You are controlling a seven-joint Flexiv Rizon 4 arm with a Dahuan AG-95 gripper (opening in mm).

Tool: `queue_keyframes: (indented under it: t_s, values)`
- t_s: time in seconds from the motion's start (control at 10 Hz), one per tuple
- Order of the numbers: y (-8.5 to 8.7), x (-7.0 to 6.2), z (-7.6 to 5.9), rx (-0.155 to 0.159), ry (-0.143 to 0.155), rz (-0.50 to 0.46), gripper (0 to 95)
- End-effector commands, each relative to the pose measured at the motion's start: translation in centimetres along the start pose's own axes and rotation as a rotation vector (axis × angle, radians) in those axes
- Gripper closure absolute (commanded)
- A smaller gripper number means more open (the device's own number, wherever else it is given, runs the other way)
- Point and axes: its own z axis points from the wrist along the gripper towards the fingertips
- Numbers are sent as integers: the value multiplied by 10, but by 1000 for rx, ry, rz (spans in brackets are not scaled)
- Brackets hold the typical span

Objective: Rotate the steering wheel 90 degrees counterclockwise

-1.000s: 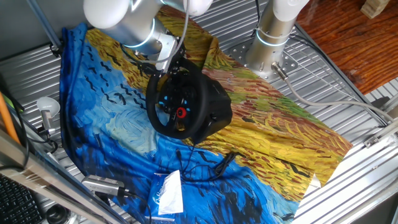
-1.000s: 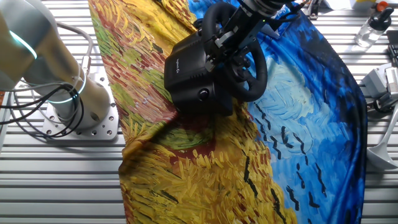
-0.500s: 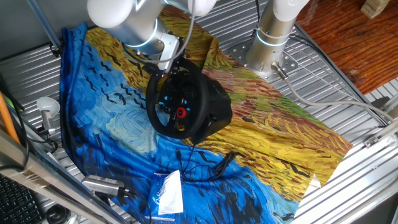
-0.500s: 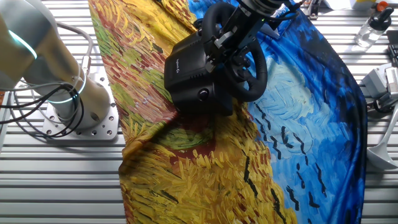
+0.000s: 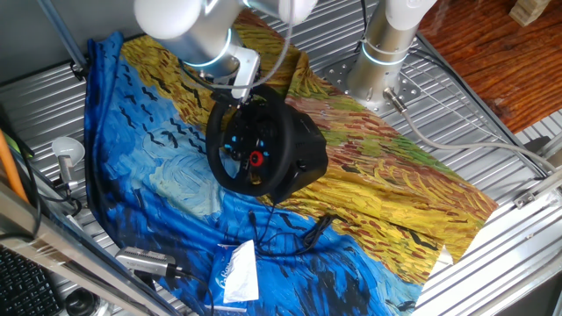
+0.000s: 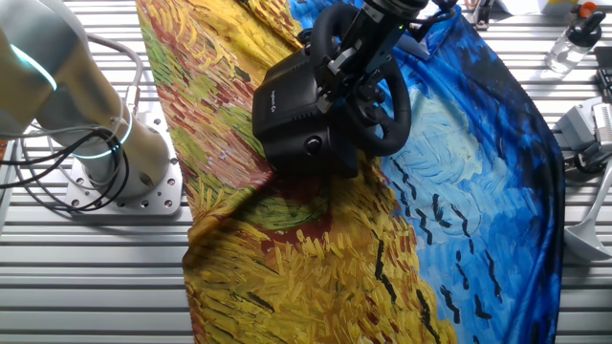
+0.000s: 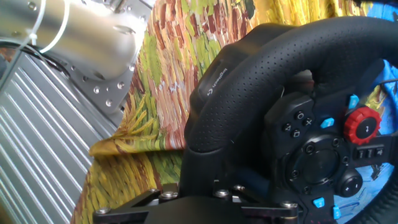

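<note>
We find the black round gaming steering wheel (image 5: 250, 145), with its red centre knob and small blue lights, standing on its bulky black base (image 6: 296, 119) in the middle of the blue-and-yellow painted cloth (image 5: 158, 175) that covers the ribbed metal table (image 6: 96, 287). The wheel face tilts toward the blue side of the cloth.

The two-finger gripper (image 6: 356, 59) sits at the upper part of the rim, on the side nearest the white-and-silver arm (image 5: 189, 26). In the hand view the perforated black rim (image 7: 273, 68) fills the frame close ahead, and only the black body of the hand (image 7: 205, 208) shows at the bottom edge. We cannot tell whether the jaws are spread or closed on the rim: the fingertips are hidden in all three views.

Our judgement: the step in hand is the grasp or contact at the rim, with the rotation itself either at its very start or just finished; the wheel's angle alone does not settle which. If the turn is ahead, the next move calls for a firm hold on the rim and an arc about the hub, counterclockwise as seen from the wheel face, keeping the base from sliding on the loose cloth.
</note>
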Motion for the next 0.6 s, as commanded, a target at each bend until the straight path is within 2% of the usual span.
queue_keyframes:
  t_s: [0.1, 0.4, 0.6]
  values:
    - [0, 2, 2, 7, 1, -2, 950]
    - [-1, 3, 3, 16, 10, -6, 950]
    - [-2, 4, 4, 29, 27, -23, 950]
